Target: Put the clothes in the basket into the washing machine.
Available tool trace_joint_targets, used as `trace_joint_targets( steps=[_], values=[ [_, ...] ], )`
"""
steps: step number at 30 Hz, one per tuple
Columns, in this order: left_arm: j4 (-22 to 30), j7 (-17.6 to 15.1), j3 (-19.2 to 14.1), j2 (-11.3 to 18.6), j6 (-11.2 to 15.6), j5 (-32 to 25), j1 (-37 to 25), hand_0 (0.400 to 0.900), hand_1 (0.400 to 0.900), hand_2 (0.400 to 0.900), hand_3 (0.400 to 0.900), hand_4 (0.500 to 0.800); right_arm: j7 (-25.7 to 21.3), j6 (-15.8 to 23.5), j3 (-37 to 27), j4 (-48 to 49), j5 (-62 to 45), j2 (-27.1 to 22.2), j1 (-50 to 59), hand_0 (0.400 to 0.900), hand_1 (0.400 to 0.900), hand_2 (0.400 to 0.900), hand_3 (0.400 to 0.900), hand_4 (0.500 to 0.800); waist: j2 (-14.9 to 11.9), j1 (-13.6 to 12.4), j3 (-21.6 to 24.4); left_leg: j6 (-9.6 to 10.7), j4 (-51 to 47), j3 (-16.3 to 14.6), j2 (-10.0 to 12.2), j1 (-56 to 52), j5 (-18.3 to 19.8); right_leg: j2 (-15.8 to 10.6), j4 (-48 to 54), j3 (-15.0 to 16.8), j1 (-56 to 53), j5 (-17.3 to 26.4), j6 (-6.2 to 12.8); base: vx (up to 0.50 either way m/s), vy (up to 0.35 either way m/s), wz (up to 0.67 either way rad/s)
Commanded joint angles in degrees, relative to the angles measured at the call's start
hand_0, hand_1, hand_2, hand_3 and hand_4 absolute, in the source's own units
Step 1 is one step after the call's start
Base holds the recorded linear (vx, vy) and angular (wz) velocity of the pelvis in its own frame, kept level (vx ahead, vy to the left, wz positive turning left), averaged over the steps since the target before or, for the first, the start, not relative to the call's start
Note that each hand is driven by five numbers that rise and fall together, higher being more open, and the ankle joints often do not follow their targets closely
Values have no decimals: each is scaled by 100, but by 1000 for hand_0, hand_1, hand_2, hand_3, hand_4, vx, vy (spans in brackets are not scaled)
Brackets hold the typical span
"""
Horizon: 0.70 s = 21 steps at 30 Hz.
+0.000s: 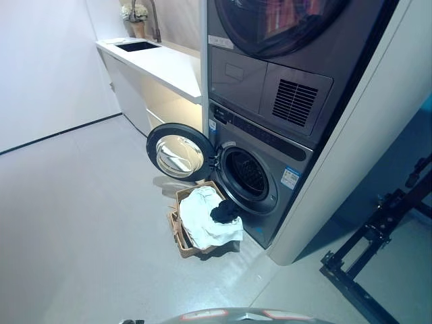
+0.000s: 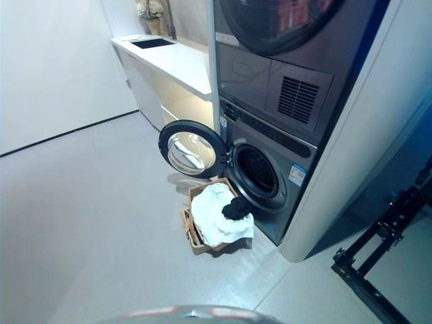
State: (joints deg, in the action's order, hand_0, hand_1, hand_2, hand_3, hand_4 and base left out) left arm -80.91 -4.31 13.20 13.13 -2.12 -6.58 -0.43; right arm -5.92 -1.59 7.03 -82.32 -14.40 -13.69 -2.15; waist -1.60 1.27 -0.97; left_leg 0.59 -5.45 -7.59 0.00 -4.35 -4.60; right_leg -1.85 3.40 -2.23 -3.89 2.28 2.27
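Clothes (image 1: 206, 219), a white heap with one dark piece on top, fill the basket (image 1: 181, 237) on the floor just before the washing machine (image 1: 260, 179), whose door (image 1: 179, 152) hangs open. Neither hand shows, so nothing is grasped; the approach comes first, then reaching down for the top garment.

Evenly lit, soft indoor light. Warm glow under the counter (image 1: 169, 67). Glare on open door (image 1: 179, 154) glass. Faint shadow beside basket (image 2: 196, 237). Edges bent by lens.
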Motion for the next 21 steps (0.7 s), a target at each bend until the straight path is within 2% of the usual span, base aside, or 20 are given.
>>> trace_joint_targets(
  steps=[1, 12, 16, 17, 19, 21],
  values=[
    [-18, -23, 44, -134, 68, 143, -264, 900, 900, 900, 900, 800, -128, 99, -58, 45, 24, -240, 357, 900, 900, 900, 900, 800, 254, -3, -330, 22, 45, -36, -100, -292, 650, 301, -39, 84, -221, -563, 216, 22, -31, -1],
    [4, -40, 11, -152, 77, 18, -312, 900, 900, 900, 900, 800, -134, 123, -83, 113, -5, -312, 414, 900, 900, 900, 900, 800, 367, 33, -505, 50, 86, -57, -41, -268, 605, 392, -446, 134, 42, -783, 89, 38, -70, -1],
    [23, -53, -123, -157, 89, -201, -329, 900, 900, 900, 900, 800, -130, 150, -117, 141, -85, -381, 468, 900, 900, 900, 900, 800, 330, 20, -679, 103, 1359, -58, -48, 244, 888, 366, -720, 191, 109, -902, -13, 23, -161, 1],
    [13, -49, -188, -152, 95, -283, -335, 900, 900, 900, 900, 800, -110, 156, -141, 146, -104, -420, 475, 900, 900, 900, 900, 800, 299, 14, -750, 159, 2064, -49, -28, 565, 844, 350, -791, 192, 105, -931, -54, 18, -211, 13],
    [26, -29, -270, -143, 109, -405, -334, 900, 900, 900, 900, 800, -108, 161, -172, 157, -110, -484, 457, 900, 900, 900, 900, 800, 279, -17, -933, 284, 3354, 17, 60, 1110, 510, 360, -882, 197, 44, -980, -163, 46, -229, 13],
    [38, -3, -308, -120, 117, -535, -333, 900, 900, 900, 900, 800, -111, 168, -175, 181, -111, -540, 442, 900, 900, 900, 900, 800, 247, -66, -1131, 328, 4177, 45, 157, 1529, 217, 358, -966, 212, -23, -1043, -273, 59, -193, 3]
  ],
)
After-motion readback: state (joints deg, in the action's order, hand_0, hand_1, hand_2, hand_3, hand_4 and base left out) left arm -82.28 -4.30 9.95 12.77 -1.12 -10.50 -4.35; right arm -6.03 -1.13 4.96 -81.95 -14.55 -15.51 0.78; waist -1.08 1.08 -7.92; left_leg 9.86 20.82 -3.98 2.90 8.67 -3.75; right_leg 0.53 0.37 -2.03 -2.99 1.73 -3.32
